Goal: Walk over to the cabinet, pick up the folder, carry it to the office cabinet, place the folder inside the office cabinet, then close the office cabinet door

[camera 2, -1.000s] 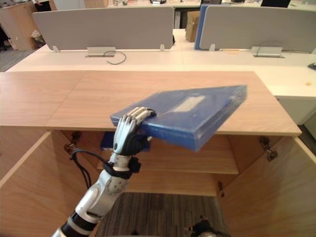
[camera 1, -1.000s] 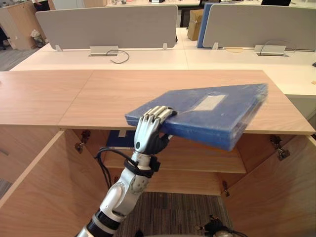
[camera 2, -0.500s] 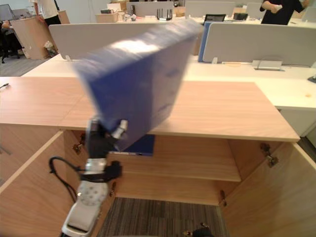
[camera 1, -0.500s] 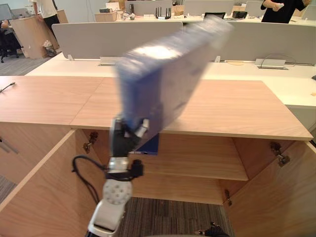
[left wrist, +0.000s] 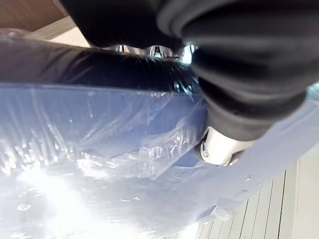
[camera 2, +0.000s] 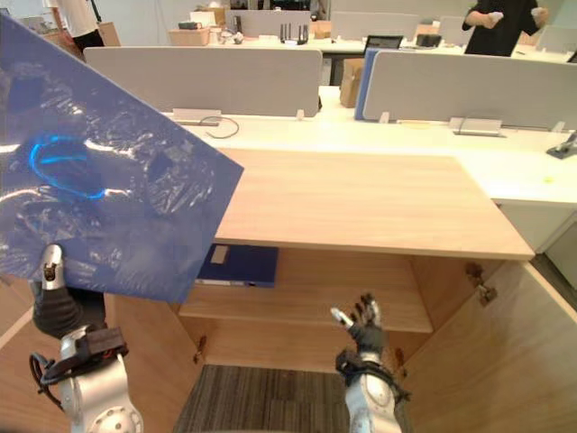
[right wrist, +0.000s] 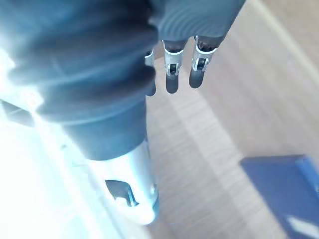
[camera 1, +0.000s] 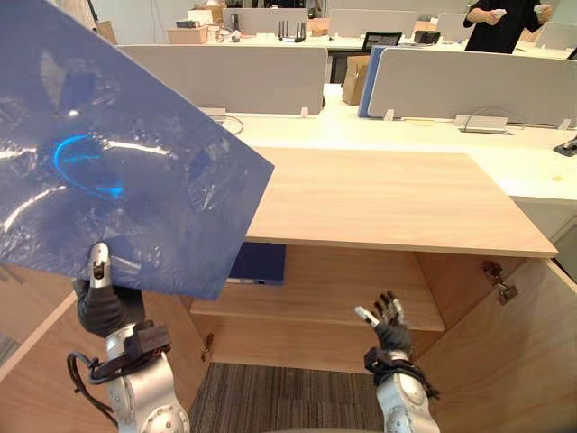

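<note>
A blue folder [camera 1: 108, 171] wrapped in clear film stands raised and tilted at the upper left. My left hand [camera 1: 101, 302] is shut on its lower edge, and the left wrist view shows the thumb [left wrist: 219, 149] pressed against the folder [left wrist: 99, 149]. My right hand [camera 1: 388, 327] hangs open with spread fingers in front of the open office cabinet [camera 1: 388, 198], holding nothing. Its straight fingers [right wrist: 172, 74] show in the right wrist view. A second blue folder [camera 1: 260, 263] lies flat on the cabinet's shelf [camera 1: 343, 298], seen too in the right wrist view [right wrist: 284, 194].
The cabinet's right door [camera 1: 514, 361] stands swung open with its hinge showing. Behind the cabinet run white desks with grey dividers [camera 1: 469, 86]. A person [camera 1: 500, 23] stands at the far back right. Striped carpet [camera 1: 279, 406] lies below the cabinet opening.
The folder has swung up and to the left, closer to the camera, its broad face now toward me. My right hand has come into view by the cabinet opening. The camera shifted.
</note>
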You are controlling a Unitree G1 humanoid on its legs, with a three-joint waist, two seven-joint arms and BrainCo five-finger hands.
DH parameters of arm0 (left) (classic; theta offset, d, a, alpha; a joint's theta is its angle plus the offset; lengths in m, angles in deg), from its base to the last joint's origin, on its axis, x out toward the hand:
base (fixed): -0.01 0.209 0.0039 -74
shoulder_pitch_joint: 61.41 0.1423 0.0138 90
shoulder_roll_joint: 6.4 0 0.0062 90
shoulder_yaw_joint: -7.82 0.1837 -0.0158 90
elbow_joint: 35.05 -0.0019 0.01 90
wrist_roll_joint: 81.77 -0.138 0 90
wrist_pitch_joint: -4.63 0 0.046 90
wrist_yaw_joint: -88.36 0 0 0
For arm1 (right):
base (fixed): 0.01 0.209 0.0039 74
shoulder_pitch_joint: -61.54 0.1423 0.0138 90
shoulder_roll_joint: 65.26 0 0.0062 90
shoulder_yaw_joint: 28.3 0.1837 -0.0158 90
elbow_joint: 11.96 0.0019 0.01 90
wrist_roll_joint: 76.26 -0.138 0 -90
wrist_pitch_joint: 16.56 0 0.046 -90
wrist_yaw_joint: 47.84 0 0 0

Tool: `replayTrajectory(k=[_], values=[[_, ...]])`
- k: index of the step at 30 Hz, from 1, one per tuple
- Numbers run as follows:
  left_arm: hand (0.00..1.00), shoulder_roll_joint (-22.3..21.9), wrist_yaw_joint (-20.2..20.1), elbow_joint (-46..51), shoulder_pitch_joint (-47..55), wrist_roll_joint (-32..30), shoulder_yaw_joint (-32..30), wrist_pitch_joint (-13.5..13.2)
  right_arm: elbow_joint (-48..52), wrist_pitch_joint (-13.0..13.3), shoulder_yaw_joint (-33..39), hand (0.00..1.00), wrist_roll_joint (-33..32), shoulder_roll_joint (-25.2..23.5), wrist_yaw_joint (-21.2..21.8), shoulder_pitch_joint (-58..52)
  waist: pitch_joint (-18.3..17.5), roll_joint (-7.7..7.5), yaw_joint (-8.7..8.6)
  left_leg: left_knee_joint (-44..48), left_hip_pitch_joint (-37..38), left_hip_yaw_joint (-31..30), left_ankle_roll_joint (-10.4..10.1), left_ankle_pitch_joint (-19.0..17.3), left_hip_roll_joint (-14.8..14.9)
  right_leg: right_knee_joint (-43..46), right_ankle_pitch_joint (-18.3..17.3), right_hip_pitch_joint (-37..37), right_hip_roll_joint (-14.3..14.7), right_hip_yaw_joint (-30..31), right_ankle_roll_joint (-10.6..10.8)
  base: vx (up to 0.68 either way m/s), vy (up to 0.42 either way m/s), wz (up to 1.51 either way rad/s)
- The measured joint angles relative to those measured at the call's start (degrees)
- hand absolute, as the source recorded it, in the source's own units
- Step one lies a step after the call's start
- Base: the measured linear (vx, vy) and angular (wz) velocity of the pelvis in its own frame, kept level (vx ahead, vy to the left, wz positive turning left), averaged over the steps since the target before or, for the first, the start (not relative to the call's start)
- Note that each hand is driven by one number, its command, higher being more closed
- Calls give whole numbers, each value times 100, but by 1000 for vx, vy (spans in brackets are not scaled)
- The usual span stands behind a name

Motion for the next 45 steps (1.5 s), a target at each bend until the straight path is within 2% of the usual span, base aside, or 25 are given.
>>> replayTrajectory(k=[3,8,10,13,16,17,21,28,36,39,45], values=[[100,-41,-15,74,174,105,-45,0,889,178,14,0,-430,-2,57,-31,-2,3,-18,1,10,44,-7,-9,11,-1,-3,-10,5,34,-3,-10,-2,-7],[100,-84,-62,74,324,418,-31,8,1934,517,1,0,-527,2,25,195,-5,0,12,2,58,140,14,-47,7,-9,-11,-12,-1,141,6,3,2,-11],[100,-76,-63,74,307,419,-21,10,2044,571,-100,0,-640,6,43,427,-4,-2,-1,2,56,143,16,-57,-1,-16,-12,-13,-5,146,9,0,0,0],[100,-31,-67,72,168,368,-28,20,2047,580,-668,0,-1073,103,366,1211,-7,-8,18,4,-2,133,15,-59,-3,-31,-12,-59,1,142,9,0,0,0],[100,-3,-128,65,-1,261,-36,33,2002,483,-986,0,-1051,261,674,2050,3,-32,72,7,-29,122,16,-56,-9,-29,-11,-82,2,137,9,-1,0,1],[100,7,-220,46,-109,156,-28,35,1800,433,-1062,0,-989,331,849,2653,16,-56,100,8,-26,108,17,-55,-21,-33,-11,-68,-2,125,9,-1,1,4],[100,19,-323,-200,-340,106,65,34,1034,329,-1069,0,-679,360,889,3583,28,-74,184,7,-12,36,27,-48,-73,-48,-14,-11,-3,61,13,-15,2,9],[100,63,-331,-239,-360,-164,406,30,-441,130,-1423,0,-624,644,837,4823,50,-82,290,6,-18,-79,64,-21,-99,-39,-24,32,-18,-52,26,-32,3,9],[100,158,-330,-238,-401,-484,617,-33,-1437,21,-1917,0,-650,1043,885,6075,187,-102,360,6,-17,-168,67,21,-100,-28,-24,74,-21,-144,25,-22,-4,5],[100,172,-324,-238,-405,-519,621,-45,-1641,3,-2124,0,-828,1198,1057,6291,212,-102,382,5,-21,-170,66,26,-99,-22,-25,67,-22,-146,25,-12,0,1],[100,289,-313,-238,-405,-534,621,-163,-1887,-64,-2937,0,-1092,1905,1649,6933,215,-102,389,5,-47,-170,61,31,-97,-23,-24,38,-17,-147,24,0,0,0]])
